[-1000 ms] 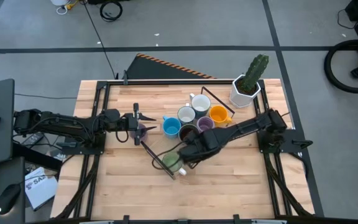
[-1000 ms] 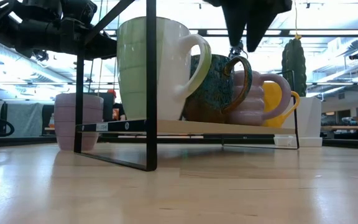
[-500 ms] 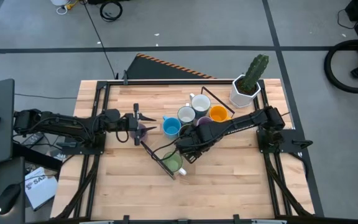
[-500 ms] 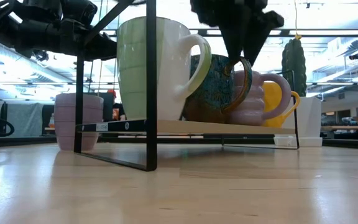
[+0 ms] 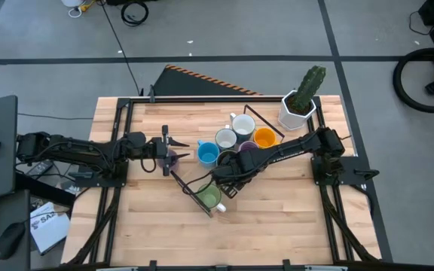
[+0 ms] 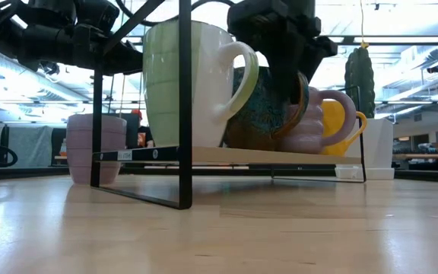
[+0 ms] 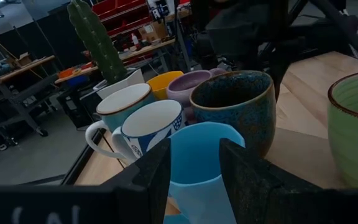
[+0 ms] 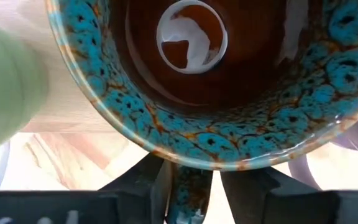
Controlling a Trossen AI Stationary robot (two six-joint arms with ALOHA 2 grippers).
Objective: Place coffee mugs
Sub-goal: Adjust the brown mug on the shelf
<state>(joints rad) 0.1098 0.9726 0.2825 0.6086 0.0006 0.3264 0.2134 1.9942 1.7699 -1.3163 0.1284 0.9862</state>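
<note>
We're right over the speckled teal mug on the rack mid-table; let's stay square so its handle sits centred. The right gripper points straight down, fingers apart astride that handle, not yet pinching. The left gripper waits near the left edge, fingers apart.

Two dark, jointed arms, left arm and right arm, matte black throughout, each ending in a black two-fingered pincer.
</note>
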